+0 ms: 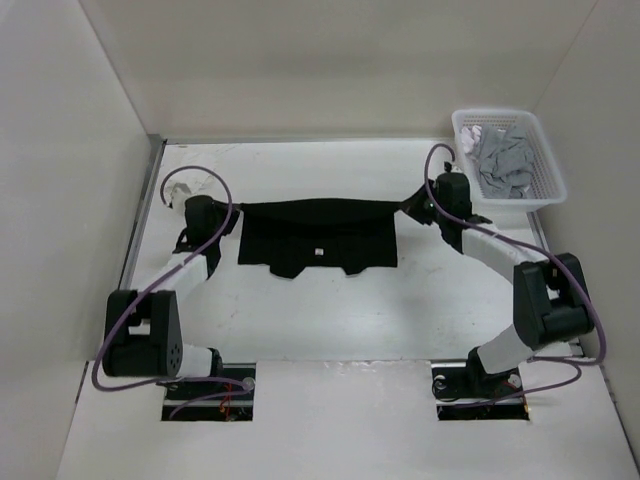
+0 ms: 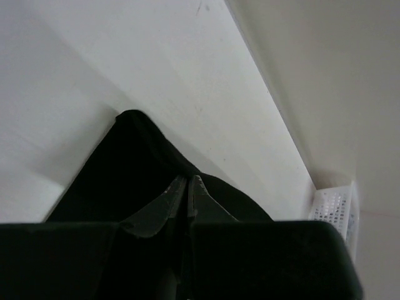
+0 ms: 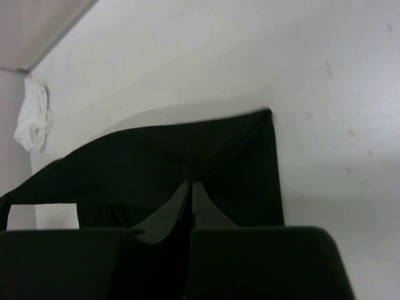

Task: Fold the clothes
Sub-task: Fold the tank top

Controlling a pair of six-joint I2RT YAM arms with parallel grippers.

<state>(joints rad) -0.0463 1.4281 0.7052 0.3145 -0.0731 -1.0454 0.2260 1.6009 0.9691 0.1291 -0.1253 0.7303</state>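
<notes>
Overhead: left hand (image 2: 189, 182), right hand (image 3: 190, 185) each clamped on black shirt (image 1: 320, 232); white label (image 1: 316, 251) apparently unreadable.

The left tool (image 2: 189, 182) pinches the black shirt (image 2: 122, 165), white table (image 2: 156, 56) beyond.

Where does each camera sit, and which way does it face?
Top external: above and behind the bases, looking down on the table; both arms show, left gripper and right gripper pinching the black shirt's far corners.
Left wrist: looks along its shut fingers over shirt fabric toward the white basket.
Right wrist: looks along its shut fingers across the shirt toward the small white cloth.
Shared: all see the shirt; the overhead also shows basket and cloth.
</notes>
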